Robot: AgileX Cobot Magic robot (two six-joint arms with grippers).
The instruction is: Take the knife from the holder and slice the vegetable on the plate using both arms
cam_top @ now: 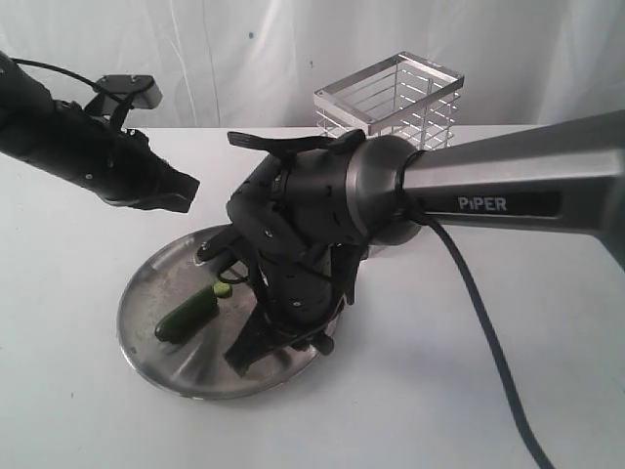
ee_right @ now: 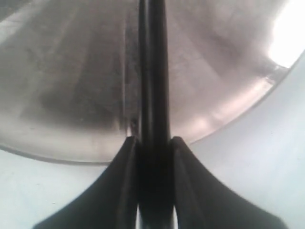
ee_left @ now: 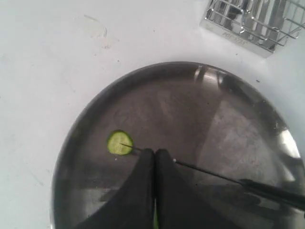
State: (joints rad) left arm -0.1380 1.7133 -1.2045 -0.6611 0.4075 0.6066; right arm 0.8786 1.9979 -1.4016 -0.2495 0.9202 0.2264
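The dark-green vegetable (cam_top: pixel 187 316) lies on the steel plate (cam_top: pixel 137 327), with a cut slice (cam_top: pixel 223 289) at its end. My right gripper (cam_top: pixel 249 354) reaches down over the plate's near side. In the right wrist view that gripper (ee_right: pixel 153 143) is shut on the black handle of the knife (ee_right: pixel 153 71). The left wrist view shows the knife's thin blade (ee_left: pixel 205 172) crossing the plate (ee_left: pixel 214 114), its tip over the slice (ee_left: pixel 119 142). My left gripper (cam_top: pixel 186 192) hovers shut above the plate's far left. Its fingers (ee_left: pixel 143 191) hide most of the vegetable.
The silver wire holder (cam_top: pixel 391 98) stands behind the plate at the back (ee_left: pixel 252 24). My thick right arm (cam_top: pixel 508 191), marked PiPER, spans the middle and right, trailing a black cable (cam_top: pixel 488 342). White tabletop surrounds the plate.
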